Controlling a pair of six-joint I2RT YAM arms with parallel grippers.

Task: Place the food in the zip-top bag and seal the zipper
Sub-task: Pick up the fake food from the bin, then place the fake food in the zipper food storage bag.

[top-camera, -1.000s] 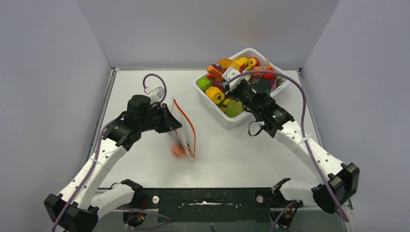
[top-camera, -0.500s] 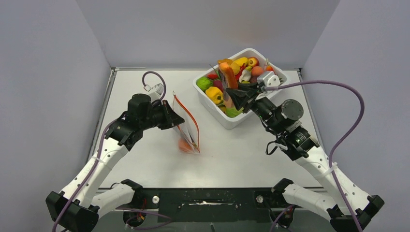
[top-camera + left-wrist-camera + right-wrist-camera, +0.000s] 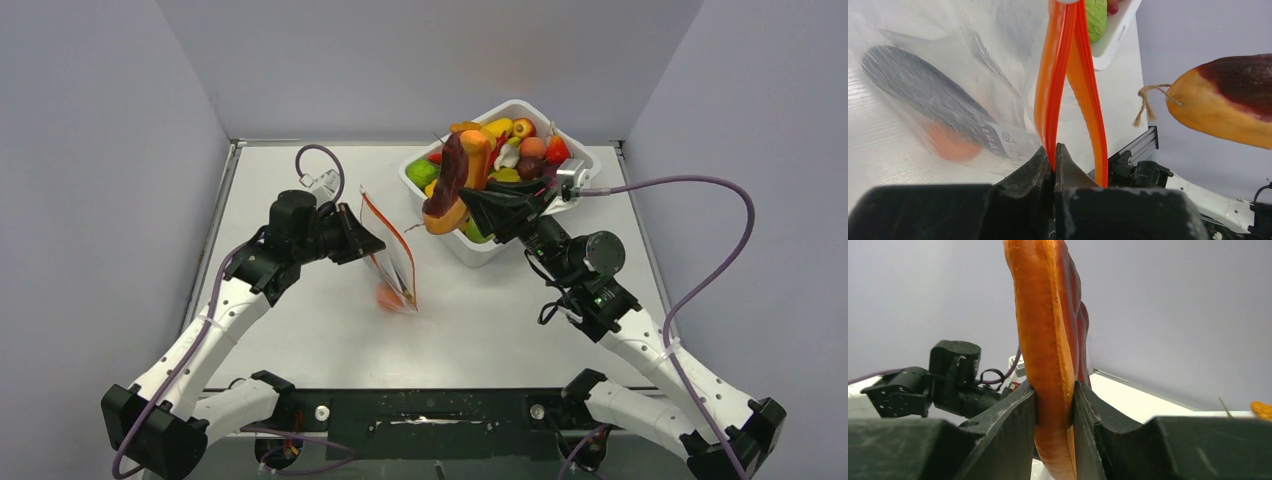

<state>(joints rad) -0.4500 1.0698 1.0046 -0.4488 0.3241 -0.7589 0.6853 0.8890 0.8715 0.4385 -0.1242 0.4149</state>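
Observation:
My left gripper (image 3: 362, 241) is shut on one lip of the red-orange zipper (image 3: 1052, 95) of the clear zip-top bag (image 3: 392, 265), holding it upright with the mouth parted. An orange ball (image 3: 387, 296) lies inside the bag and also shows in the left wrist view (image 3: 948, 145). My right gripper (image 3: 470, 205) is shut on a long orange-red sausage shape (image 3: 448, 185) with a dark maroon side, held in the air right of the bag; the sausage also shows in the right wrist view (image 3: 1048, 340). Its stringed end shows in the left wrist view (image 3: 1228, 97).
A white tub (image 3: 470, 250) at the back right holds several toy fruits and vegetables, among them red, yellow and green pieces (image 3: 520, 150). Grey walls enclose the table on three sides. A black rail (image 3: 430, 408) runs along the near edge.
My right gripper has lifted the sausage out of the tub. My left gripper has raised the bag a little, and its mouth stays parted.

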